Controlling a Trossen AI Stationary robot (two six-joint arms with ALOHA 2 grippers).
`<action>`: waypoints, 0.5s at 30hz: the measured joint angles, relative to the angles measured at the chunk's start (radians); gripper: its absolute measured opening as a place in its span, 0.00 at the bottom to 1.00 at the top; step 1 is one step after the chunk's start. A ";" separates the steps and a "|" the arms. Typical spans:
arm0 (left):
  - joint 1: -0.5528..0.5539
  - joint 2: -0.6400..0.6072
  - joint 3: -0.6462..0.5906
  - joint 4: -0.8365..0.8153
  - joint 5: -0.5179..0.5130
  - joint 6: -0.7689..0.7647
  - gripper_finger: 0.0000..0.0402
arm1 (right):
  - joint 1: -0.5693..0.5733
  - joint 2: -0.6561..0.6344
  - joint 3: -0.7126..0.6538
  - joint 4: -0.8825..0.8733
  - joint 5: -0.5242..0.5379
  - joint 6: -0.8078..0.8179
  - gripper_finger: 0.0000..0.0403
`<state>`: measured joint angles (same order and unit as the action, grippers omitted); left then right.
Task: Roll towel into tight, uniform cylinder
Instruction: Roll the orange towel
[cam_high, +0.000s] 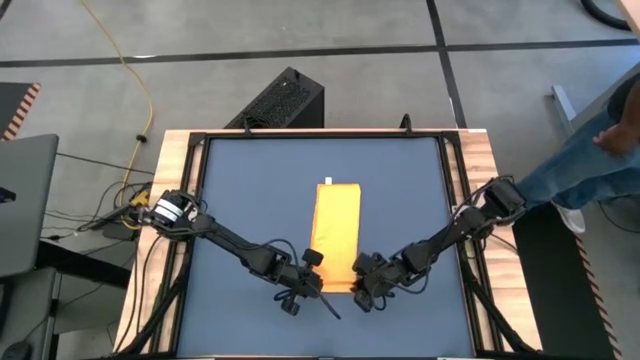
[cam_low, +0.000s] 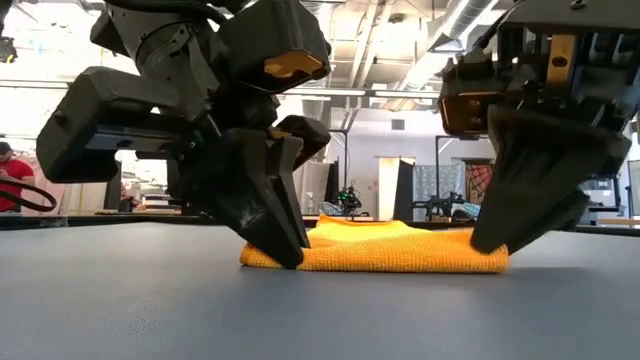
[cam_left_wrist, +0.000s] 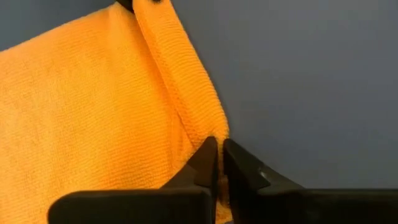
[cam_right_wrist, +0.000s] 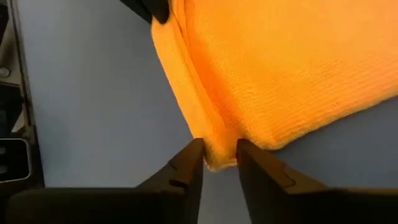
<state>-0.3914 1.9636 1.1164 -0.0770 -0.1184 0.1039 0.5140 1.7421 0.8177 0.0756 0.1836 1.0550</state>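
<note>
The towel (cam_high: 336, 235) lies mostly flat on the mat (cam_high: 250, 190) covering the desk (cam_high: 176, 150). The left pincer (cam_high: 322, 287) and right pincer (cam_high: 356, 289) meet its near corners.

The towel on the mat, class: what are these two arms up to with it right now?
Both arms are working on the towel, which lies folded into a flat strip on the blue mat. The left tool pinches one corner of the towel's near end, and the right tool is opening at the other corner of that same end. Most of the cloth is still flat on the mat, and only a narrow first roll has formed. It looks like the start of rolling from the near edge. A person stands beside the table.
</note>
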 joint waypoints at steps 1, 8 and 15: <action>0.001 0.000 0.000 -0.001 0.001 0.000 0.02 | 0.000 -0.014 -0.001 -0.011 -0.001 -0.006 0.32; 0.002 0.000 0.000 -0.003 0.005 0.000 0.00 | 0.008 -0.120 0.000 -0.114 -0.001 -0.041 0.37; 0.005 0.001 0.000 -0.002 0.007 0.004 0.00 | 0.064 -0.152 0.000 -0.036 0.024 -0.522 0.35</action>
<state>-0.3866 1.9644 1.1160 -0.0788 -0.1112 0.1078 0.5782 1.5899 0.8177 0.0400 0.2072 0.5329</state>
